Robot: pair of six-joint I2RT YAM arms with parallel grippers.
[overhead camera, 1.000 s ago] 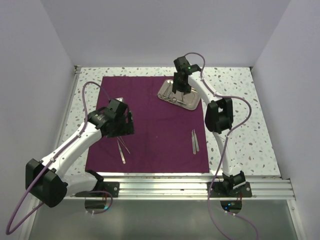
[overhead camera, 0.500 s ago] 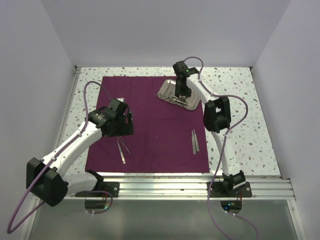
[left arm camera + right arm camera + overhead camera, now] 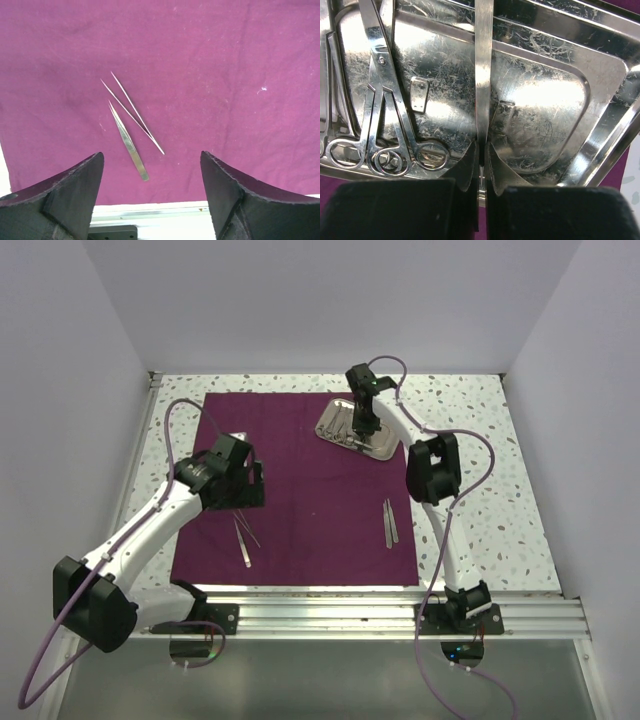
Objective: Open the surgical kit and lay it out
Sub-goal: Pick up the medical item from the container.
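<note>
The dark purple cloth lies spread flat on the table. On its far edge sits the shiny steel tray. My right gripper reaches down into the tray and is shut on a flat pair of silver tweezers, pinched between its tips. Ring-handled scissors and forceps lie at the tray's left side. My left gripper hangs open over the cloth, above two tweezers lying near the front left, touching nothing.
Another pair of tweezers lies on the cloth at the front right. The speckled table shows around the cloth. White walls close in the back and sides, and an aluminium rail runs along the near edge.
The right gripper has gone down into the tray and shut on the flat tweezers. The left gripper has opened a little wider and drifted slightly left.
</note>
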